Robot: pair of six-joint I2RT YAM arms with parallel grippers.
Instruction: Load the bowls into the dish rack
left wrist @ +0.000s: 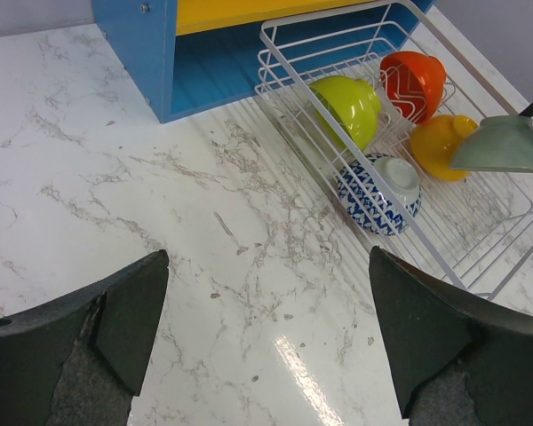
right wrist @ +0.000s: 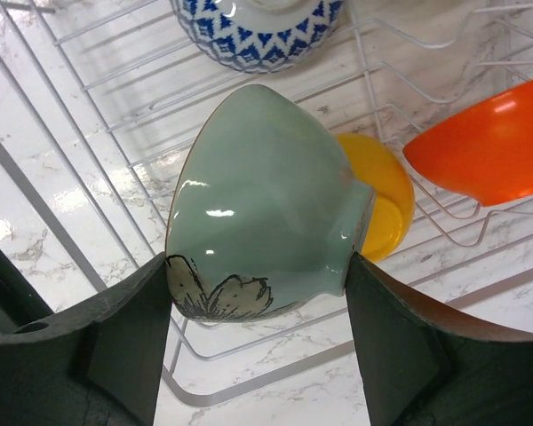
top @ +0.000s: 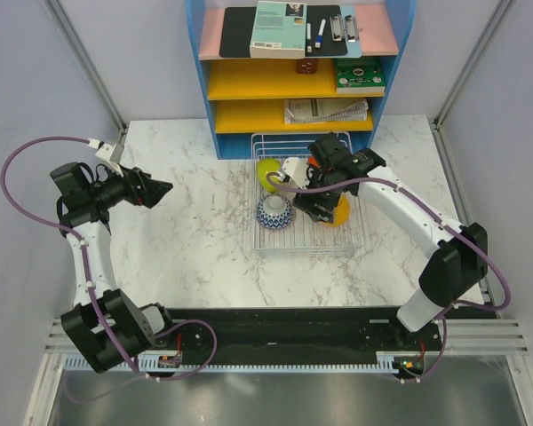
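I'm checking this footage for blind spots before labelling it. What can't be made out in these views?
Pale green bowl: its inside; the right wrist view shows only the outside, the left wrist view cuts it at the right edge.
Red-orange bowl: mostly under the right arm in the top view, cut by the edge in the right wrist view.
Book: cover print too small in the top view.

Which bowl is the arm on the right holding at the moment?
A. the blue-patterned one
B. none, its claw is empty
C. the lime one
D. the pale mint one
D: the right wrist view shows the right gripper clamped on the mint bowl over the rack, while the lime bowl and the blue-patterned bowl lie in the rack untouched.
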